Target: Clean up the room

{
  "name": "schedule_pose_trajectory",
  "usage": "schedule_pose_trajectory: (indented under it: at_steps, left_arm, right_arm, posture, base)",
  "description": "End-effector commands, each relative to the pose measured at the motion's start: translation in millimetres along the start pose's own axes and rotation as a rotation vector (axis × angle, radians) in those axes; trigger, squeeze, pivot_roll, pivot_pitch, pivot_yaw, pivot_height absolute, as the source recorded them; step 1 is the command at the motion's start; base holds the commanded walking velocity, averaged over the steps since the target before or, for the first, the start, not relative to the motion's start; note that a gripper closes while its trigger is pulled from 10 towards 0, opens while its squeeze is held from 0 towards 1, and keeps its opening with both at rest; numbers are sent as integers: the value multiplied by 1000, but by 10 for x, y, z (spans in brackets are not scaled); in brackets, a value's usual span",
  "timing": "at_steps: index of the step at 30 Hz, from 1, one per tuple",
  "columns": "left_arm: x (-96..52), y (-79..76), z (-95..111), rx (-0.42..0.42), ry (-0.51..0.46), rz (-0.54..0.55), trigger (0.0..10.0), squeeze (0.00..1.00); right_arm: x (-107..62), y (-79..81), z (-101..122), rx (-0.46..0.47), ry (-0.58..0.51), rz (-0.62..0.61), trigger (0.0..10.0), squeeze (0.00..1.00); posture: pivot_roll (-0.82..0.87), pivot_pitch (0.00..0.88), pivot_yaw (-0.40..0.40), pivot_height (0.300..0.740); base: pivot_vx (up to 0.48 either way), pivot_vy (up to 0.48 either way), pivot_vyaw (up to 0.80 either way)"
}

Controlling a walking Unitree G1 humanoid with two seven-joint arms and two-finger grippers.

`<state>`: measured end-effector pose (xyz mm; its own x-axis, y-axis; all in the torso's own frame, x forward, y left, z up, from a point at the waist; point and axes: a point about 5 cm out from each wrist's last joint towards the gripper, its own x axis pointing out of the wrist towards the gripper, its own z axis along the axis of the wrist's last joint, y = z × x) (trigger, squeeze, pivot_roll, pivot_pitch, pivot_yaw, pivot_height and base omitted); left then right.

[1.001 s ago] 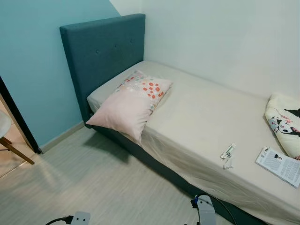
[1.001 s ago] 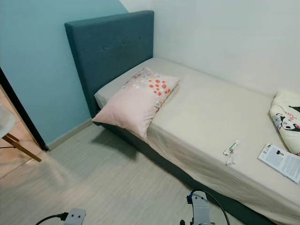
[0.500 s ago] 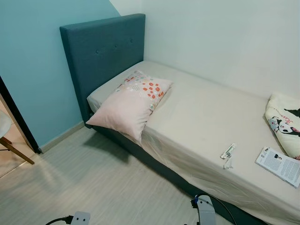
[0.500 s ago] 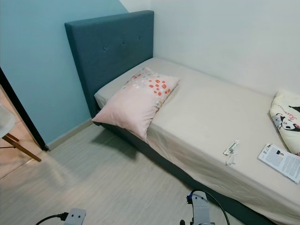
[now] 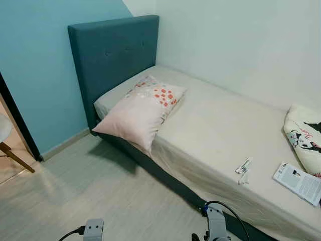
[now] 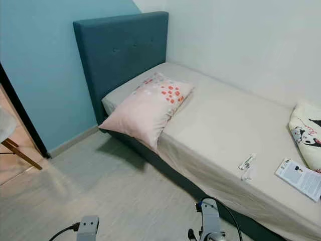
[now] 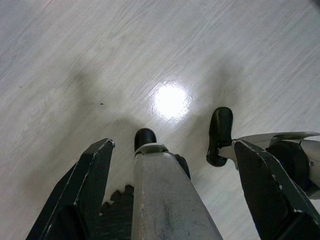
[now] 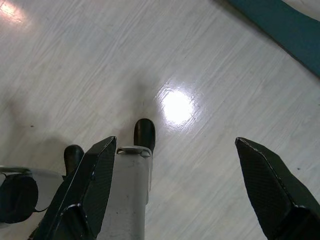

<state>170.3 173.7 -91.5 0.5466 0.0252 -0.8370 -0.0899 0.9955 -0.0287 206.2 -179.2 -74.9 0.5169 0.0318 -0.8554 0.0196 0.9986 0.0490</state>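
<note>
Left gripper (image 7: 170, 190): hanging low over the pale floor (image 5: 100, 196), fingers spread wide, nothing between them

Right gripper (image 8: 170, 190): likewise hanging over the floor, fingers wide apart and empty, with the bed's dark base (image 8: 280, 30) close ahead of it

Small white packet (image 5: 244, 165): on the bed (image 5: 215, 125) near its front edge, ahead and to the robot's right; long axis slanting away from the edge; judged nearer the right arm

Leaflet (image 5: 299, 182): flat, further right

Panda cushion (image 5: 306, 145): just behind the leaflet

Pink pillow (image 5: 140, 113): far left, one corner overhanging the mattress edge, near the headboard (image 5: 113, 55)
</note>
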Motion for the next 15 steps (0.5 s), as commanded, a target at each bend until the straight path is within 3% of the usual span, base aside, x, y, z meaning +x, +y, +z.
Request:
schedule_pose_trajectory:
  at_steps: [1, 6, 10, 11, 13, 15]
  left_arm:
    - [-10, 40, -45, -7, 14, 2, 10000, 0]
    - [-26, 148, -67, 38, 12, 22, 10000, 0]
    - [-38, 293, 22, 197, -43, 120, 10000, 0]
    - [-38, 293, 22, 197, -43, 120, 10000, 0]
    - [-52, 464, 188, 270, -105, 201, 10000, 0]
    - [-59, 512, 230, 283, -118, 211, 10000, 0]
  right_arm:
    - [-5, -39, -16, -8, 1, -15, 10000, 0]
    - [-11, -72, -14, -46, -15, -31, 10000, 0]
    - [-27, -173, -11, -81, -20, -68, 10000, 0]
    - [-27, -173, -11, -81, -20, -68, 10000, 0]
    - [-68, -384, -1, -91, -20, -123, 10000, 0]
    - [-84, -454, 3, -84, -21, -141, 10000, 0]
  posture:
    - [86, 0, -114, 740]
    - [90, 0, -115, 740]
    - [87, 0, -112, 740]
    - [87, 0, -112, 740]
    - [87, 0, -113, 740]
    - [86, 0, -112, 740]
  base:
    - [0, 0, 0]
    - [0, 0, 0]
    - [0, 0, 0]
    - [0, 0, 0]
    - [0, 0, 0]
    - [0, 0, 0]
